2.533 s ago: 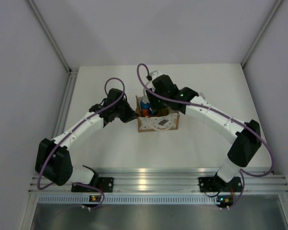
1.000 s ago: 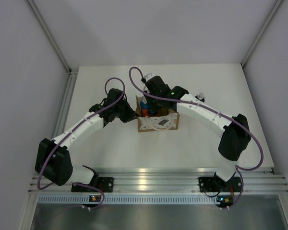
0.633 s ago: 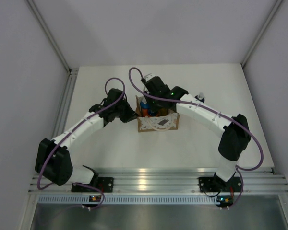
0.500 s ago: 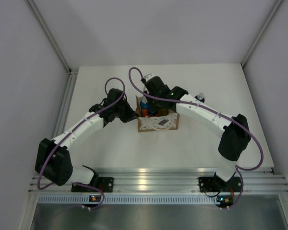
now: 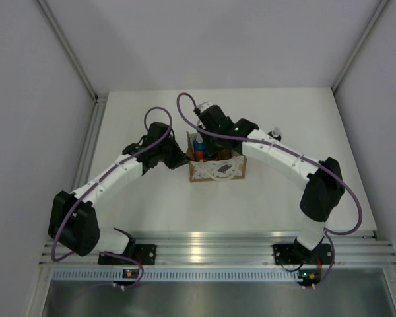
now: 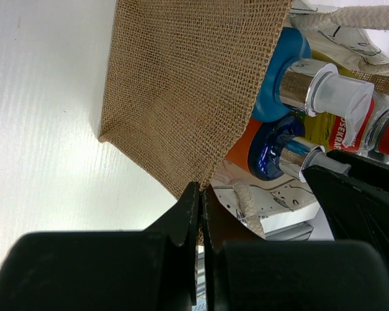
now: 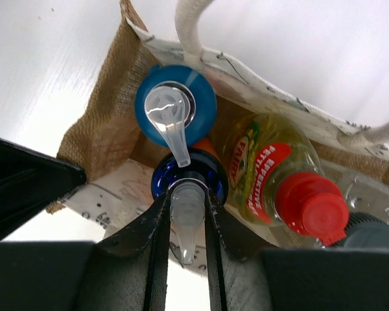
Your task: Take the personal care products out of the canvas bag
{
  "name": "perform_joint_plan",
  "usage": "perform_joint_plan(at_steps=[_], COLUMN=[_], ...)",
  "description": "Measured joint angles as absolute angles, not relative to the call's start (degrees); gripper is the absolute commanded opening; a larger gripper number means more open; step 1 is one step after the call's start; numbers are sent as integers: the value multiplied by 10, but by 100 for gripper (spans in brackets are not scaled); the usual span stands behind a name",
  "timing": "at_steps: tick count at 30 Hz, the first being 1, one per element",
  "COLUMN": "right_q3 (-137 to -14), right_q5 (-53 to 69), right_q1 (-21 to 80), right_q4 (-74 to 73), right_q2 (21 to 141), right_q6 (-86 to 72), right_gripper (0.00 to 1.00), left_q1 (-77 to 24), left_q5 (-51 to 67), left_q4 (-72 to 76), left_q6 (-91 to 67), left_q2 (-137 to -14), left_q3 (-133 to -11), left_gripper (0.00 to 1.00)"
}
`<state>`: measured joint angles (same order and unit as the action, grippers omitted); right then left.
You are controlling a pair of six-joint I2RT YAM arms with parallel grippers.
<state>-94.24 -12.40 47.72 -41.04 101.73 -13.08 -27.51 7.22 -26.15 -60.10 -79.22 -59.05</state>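
Blue-topped bottle (image 7: pixel 189 173), pump newly clamped by right gripper (image 7: pixel 186 197)

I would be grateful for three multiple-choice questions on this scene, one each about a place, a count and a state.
1. Where is the yellow bottle?
A. Inside the canvas bag
B. On the table by the arm bases
C. Lying on the table behind the bag

2. How many blue pump tops show in the right wrist view?
A. One
B. Two
C. Four

3. How is the right gripper?
A. Wide open above the bag
B. Shut on a clear pump nozzle
C. Shut on a rope handle

Key: 1 A, it sits between the bag's walls. 2 B, a light blue top and a dark blue top. 3 B, its fingers clamp the nozzle of the dark blue top.
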Motion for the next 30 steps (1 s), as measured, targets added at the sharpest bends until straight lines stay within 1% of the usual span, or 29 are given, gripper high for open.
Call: perform_joint_plan(at_steps=[5, 23, 30], right_q3=[-957, -1019, -1068], right_q5=[-124, -133, -139], right_q1=[478, 479, 479], right_q4=[-446, -494, -522], right_q2=[1017, 1011, 1008], right_q6=[-129, -117, -110], right_gripper=[0, 0, 0], left_q1=[-275, -276, -276], left_q5=[72, 68, 68], left_q4=[-261, -262, -262], left_q6=[-601, -601, -601], left_q2=[-792, -791, -791], left_q3=[-590, -590, -590], left_gripper=[0, 0, 0])
